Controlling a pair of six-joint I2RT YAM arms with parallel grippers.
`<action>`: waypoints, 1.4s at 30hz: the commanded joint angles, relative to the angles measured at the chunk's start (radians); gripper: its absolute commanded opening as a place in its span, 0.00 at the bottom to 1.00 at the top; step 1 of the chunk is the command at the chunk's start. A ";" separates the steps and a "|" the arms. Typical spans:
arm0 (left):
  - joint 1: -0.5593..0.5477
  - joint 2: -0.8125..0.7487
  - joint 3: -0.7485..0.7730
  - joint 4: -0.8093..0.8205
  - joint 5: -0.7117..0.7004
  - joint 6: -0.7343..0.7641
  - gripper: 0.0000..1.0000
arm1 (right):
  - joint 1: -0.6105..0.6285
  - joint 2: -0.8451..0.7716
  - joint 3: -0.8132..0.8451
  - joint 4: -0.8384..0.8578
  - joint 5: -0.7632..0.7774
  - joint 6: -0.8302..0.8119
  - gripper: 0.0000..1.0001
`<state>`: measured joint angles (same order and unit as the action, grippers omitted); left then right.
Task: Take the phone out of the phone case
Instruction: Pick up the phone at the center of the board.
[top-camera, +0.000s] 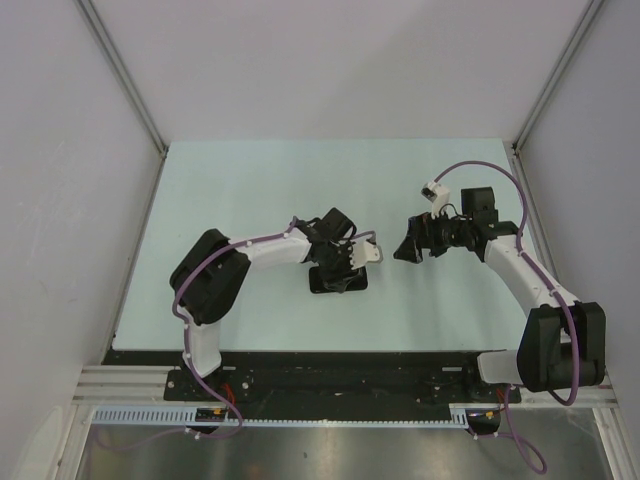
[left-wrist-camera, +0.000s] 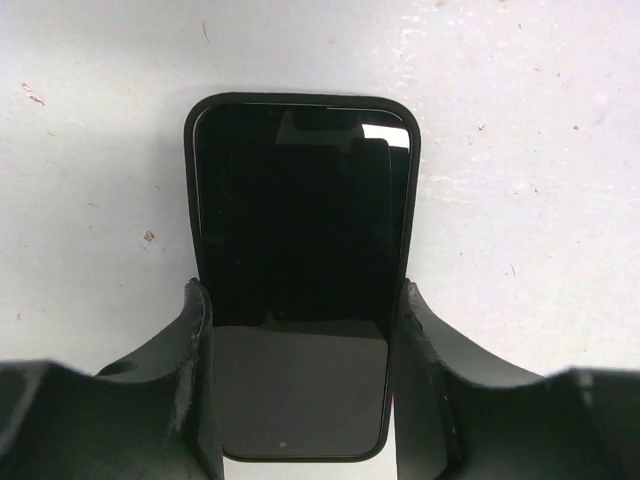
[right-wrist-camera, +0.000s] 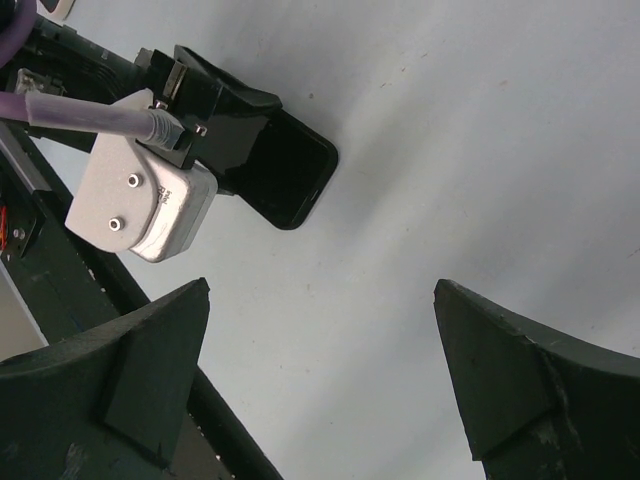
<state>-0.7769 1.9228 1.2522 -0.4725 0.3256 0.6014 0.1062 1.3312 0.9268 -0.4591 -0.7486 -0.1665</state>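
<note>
The phone (left-wrist-camera: 298, 240) lies flat, shiny dark face up, inside its black phone case (left-wrist-camera: 412, 190). It is near the middle of the table (top-camera: 240, 200), a bit toward the near edge. The left gripper (left-wrist-camera: 300, 320) is down over it, and its fingers (left-wrist-camera: 195, 340) press on the two long sides, so it is grasping the phone case. The right gripper (right-wrist-camera: 322, 290) hangs close by, spread wide, holding nothing. I think this is only the grabbing step, because the phone is not out yet. Next, one gripper should hold the case firm while the other peels a corner off.
</note>
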 joint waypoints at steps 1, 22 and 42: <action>-0.004 0.013 -0.022 -0.058 -0.014 0.023 0.18 | -0.005 -0.020 0.026 -0.001 -0.001 -0.018 1.00; 0.008 -0.192 -0.013 -0.005 0.046 -0.061 0.00 | -0.020 0.036 0.026 0.002 -0.051 0.013 1.00; -0.005 -0.274 -0.010 0.130 0.064 -0.170 0.00 | 0.026 0.111 0.026 -0.015 -0.261 0.035 0.99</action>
<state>-0.7731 1.7332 1.2308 -0.4335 0.3481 0.4870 0.1066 1.4303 0.9268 -0.4610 -0.9604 -0.1349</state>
